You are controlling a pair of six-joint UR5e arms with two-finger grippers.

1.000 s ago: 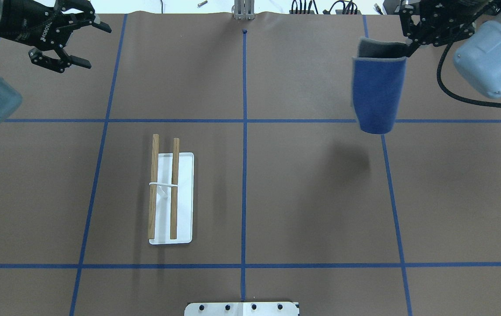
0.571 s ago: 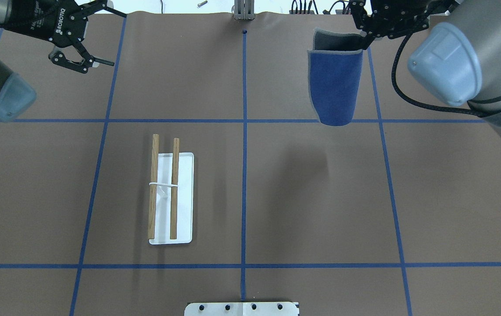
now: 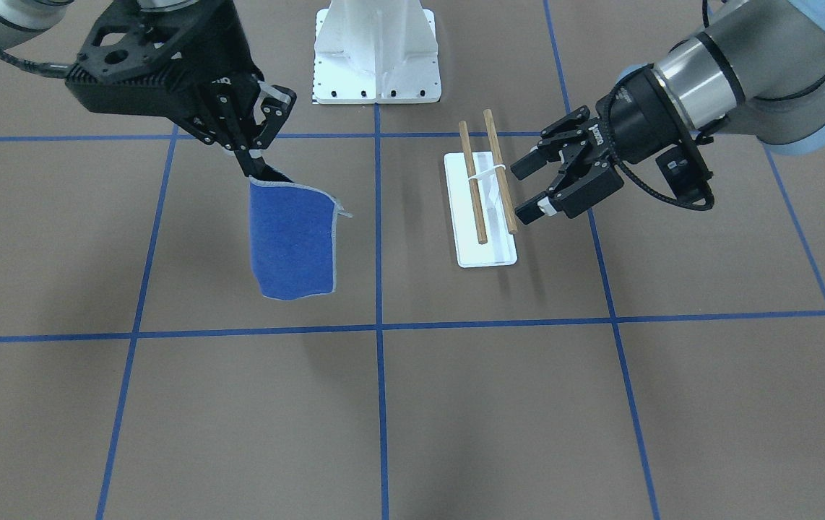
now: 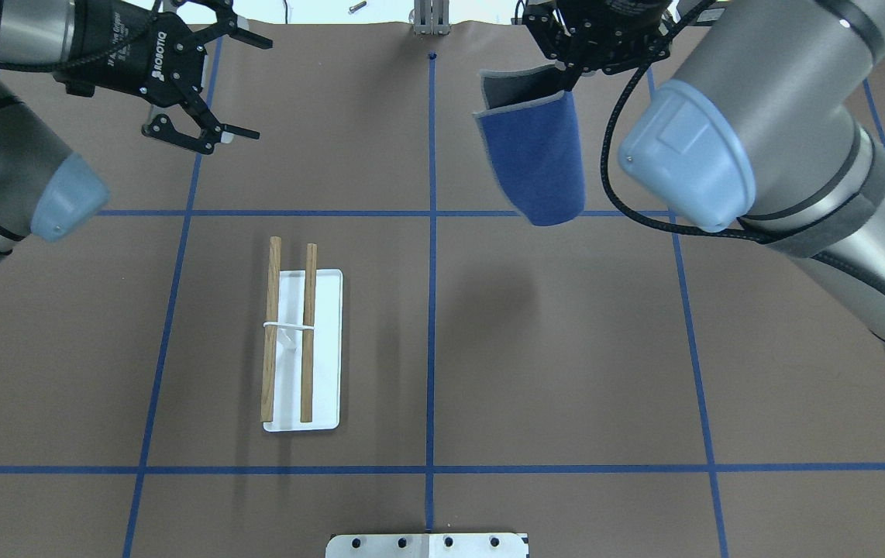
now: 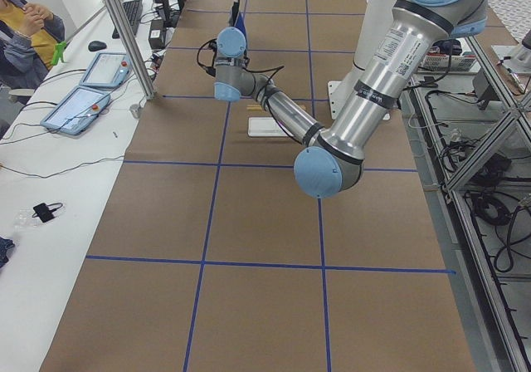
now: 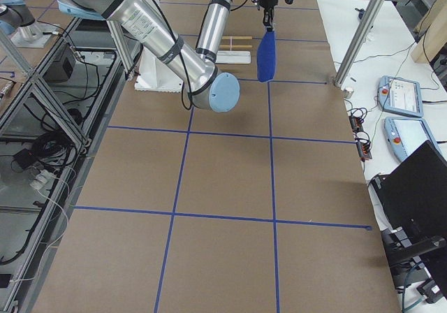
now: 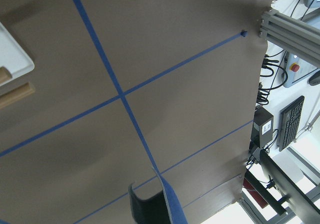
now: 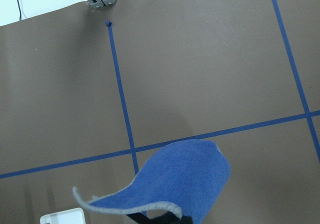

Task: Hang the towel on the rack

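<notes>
Right tool [image 3: 252,165] clamped on top edge of towel [image 3: 293,242]. The towel hangs below it, off the table [image 3: 456,397], well apart from rack [image 3: 486,189]. Left tool [image 3: 523,191] spread wide, empty, probably raised beside rack.

so the royal-blue cloth towel [image 4: 535,163], grey-stitched border, dangles curled from the right end effector [image 4: 569,75], pinched at its top. brown two-dowel wooden rack [image 4: 307,333] on a white plate sits upright over on the left end effector [image 4: 253,89] side.

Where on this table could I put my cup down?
The robot's right half of the table is bare below the hanging towel; so is the strip between rack and white pedestal. Also bare: the side away from the robot, beyond where left claw and right claw hover.
</notes>
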